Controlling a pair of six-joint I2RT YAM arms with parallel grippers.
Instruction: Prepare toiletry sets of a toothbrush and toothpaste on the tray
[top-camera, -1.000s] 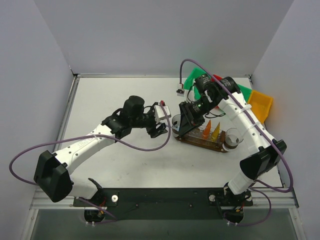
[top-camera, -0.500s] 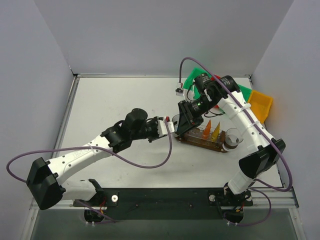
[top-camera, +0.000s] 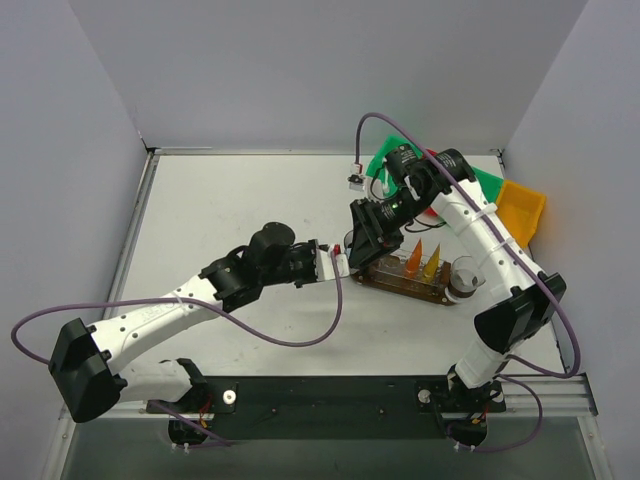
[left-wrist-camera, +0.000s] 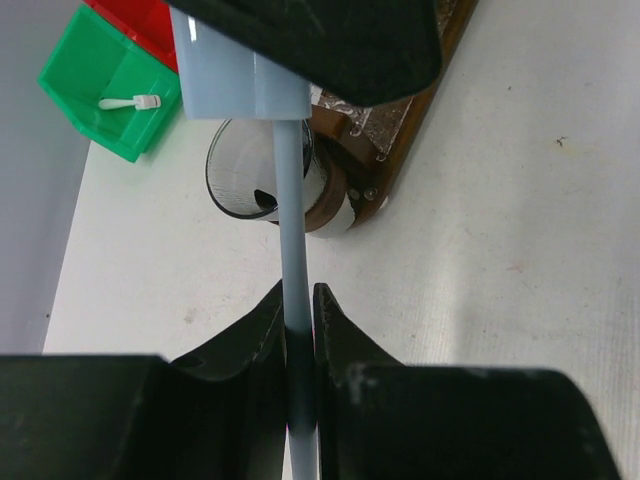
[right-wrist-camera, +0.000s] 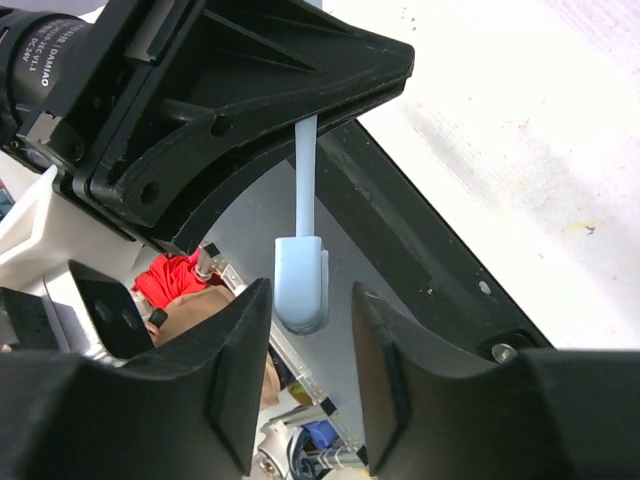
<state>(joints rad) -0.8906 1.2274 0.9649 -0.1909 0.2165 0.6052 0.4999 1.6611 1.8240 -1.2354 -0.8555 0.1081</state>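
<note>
A slim white toothbrush (left-wrist-camera: 292, 230) runs up from my left gripper (left-wrist-camera: 298, 296), which is shut on its handle. The brush's capped head (right-wrist-camera: 300, 280) hangs between the spread fingers of my right gripper (right-wrist-camera: 310, 300), which is open and apart from it. Both grippers meet at the left end of the dark wooden tray (top-camera: 388, 281); the left gripper (top-camera: 340, 263) is just below-left of the right gripper (top-camera: 358, 243). A clear cup (left-wrist-camera: 250, 180) stands below the brush at the tray's end. On the tray stand an orange toothpaste tube (top-camera: 413, 258), a yellow tube (top-camera: 432, 263) and another clear cup (top-camera: 465, 274).
A green bin (top-camera: 385, 160), a red bin (top-camera: 432, 156) and a yellow bin (top-camera: 521, 210) stand at the back right behind the right arm. The green bin (left-wrist-camera: 105, 80) holds a spare white toothbrush (left-wrist-camera: 130, 102). Grey walls enclose the table.
My left arm reached right to the tray's end and its gripper shut on the toothbrush handle. My right gripper, shut on the brush before, has opened.
</note>
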